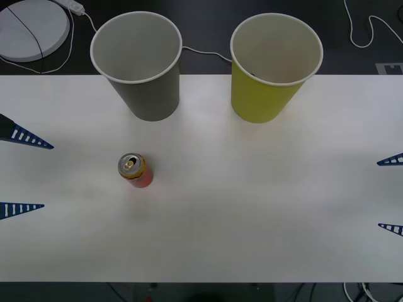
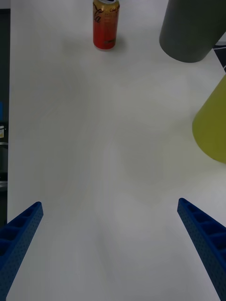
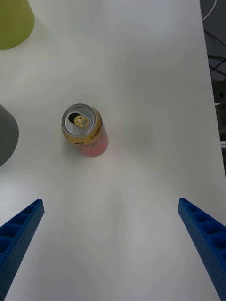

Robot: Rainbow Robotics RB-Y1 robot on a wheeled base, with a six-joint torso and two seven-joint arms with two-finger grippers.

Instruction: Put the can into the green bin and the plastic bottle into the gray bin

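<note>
the can point(image 1: 135, 170) stands upright on the white table point(image 1: 252, 207), nearer the left gripper point(image 1: 19, 173); both it and the right gripper point(image 1: 391, 194) are spread wide, gripping nothing.

lab or office test bench – plain white table point(image 1: 264, 207), loose white cables point(image 1: 368, 31), dark floor point(image 1: 201, 38) behind

Lighting: bright, even, overhead; white counter point(image 1: 252, 207) mildly glary; soft faint shadows beneath the can point(image 1: 135, 170); focus sharp.
</note>
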